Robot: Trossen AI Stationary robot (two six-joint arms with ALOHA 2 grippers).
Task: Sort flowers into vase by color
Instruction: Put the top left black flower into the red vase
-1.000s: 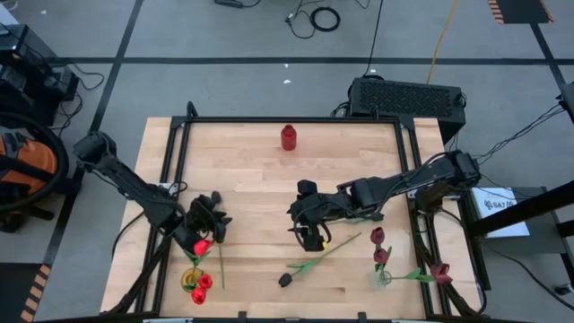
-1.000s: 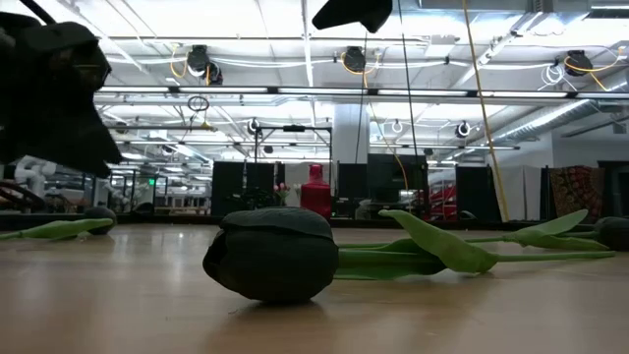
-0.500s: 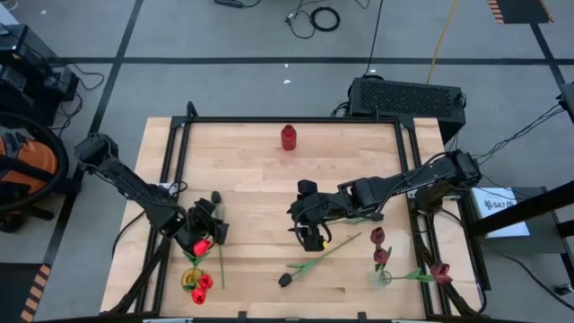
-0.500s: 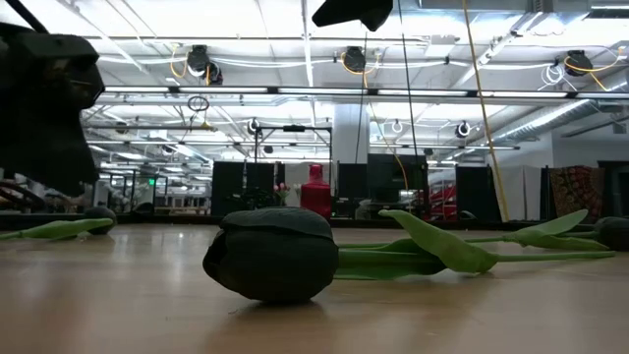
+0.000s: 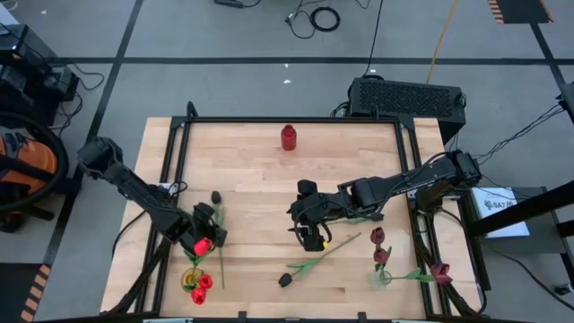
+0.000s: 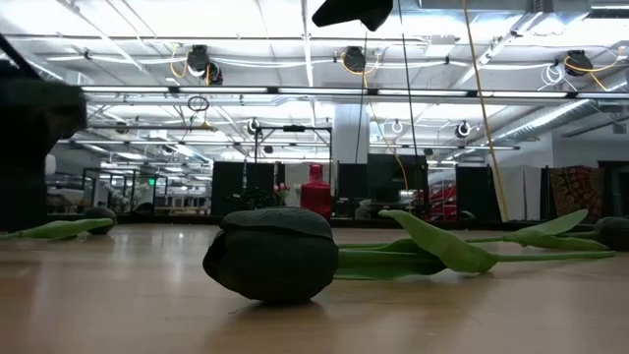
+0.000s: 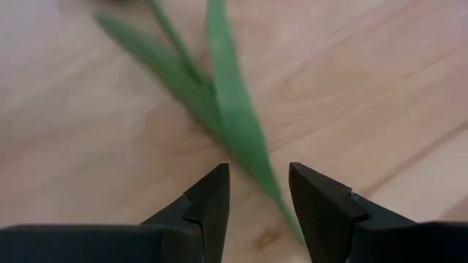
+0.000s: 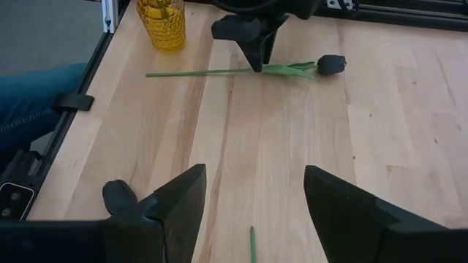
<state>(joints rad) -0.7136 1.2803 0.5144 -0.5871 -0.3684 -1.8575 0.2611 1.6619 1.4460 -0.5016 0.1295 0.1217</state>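
Sorting partly done: red flowers (image 5: 199, 285) stand in the yellow vase (image 5: 191, 279), maroon ones (image 5: 379, 246) in the clear vase (image 5: 383, 276); three black flowers (image 5: 285, 280) lie on the tabletop (image 5: 260, 175); left pincer (image 7: 257, 191) open astride one's stem (image 7: 227, 109); right pincer (image 8: 252, 191) open, idle mid-table.

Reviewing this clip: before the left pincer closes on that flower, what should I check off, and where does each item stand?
1. Left pincer open: ok.
2. Green stem between its fingers: ok.
3. Fingers low enough to catch the stem: cannot tell.
4. Colour of that flower's head readable, black: ok.
5. Vase for black flowers: cannot tell; yellow vase holds red flowers, clear vase holds maroon flowers.
6. Right pincer open, empty, apart at mid-table: ok.
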